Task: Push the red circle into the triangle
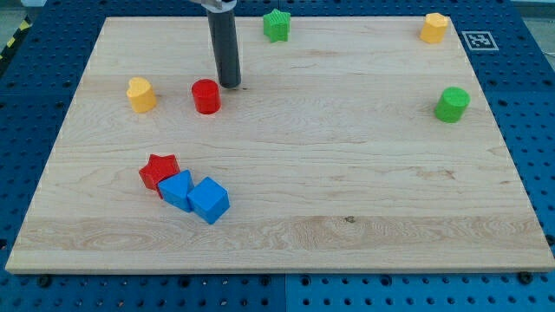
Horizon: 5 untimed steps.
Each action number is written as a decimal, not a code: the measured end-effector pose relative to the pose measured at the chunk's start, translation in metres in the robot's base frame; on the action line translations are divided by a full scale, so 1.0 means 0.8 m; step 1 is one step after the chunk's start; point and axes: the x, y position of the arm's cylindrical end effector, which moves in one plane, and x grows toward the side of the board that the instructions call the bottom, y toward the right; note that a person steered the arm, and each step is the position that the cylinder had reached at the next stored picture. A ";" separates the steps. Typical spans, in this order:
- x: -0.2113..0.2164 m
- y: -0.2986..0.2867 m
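The red circle (206,96) stands on the wooden board (347,173) at the upper left. My tip (231,85) is down on the board just to the right of the red circle and a little above it, very close to it; whether they touch I cannot tell. At the lower left, three blocks touch in a cluster: a red star (159,171), a blue block (177,190) that may be the triangle, and a blue cube (209,200).
A yellow block (140,94) stands left of the red circle. A green star (277,25) is at the top middle. A yellow block (434,28) is at the top right. A green circle (452,104) is at the right.
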 end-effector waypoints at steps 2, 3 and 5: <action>0.055 -0.018; 0.096 -0.018; 0.085 -0.022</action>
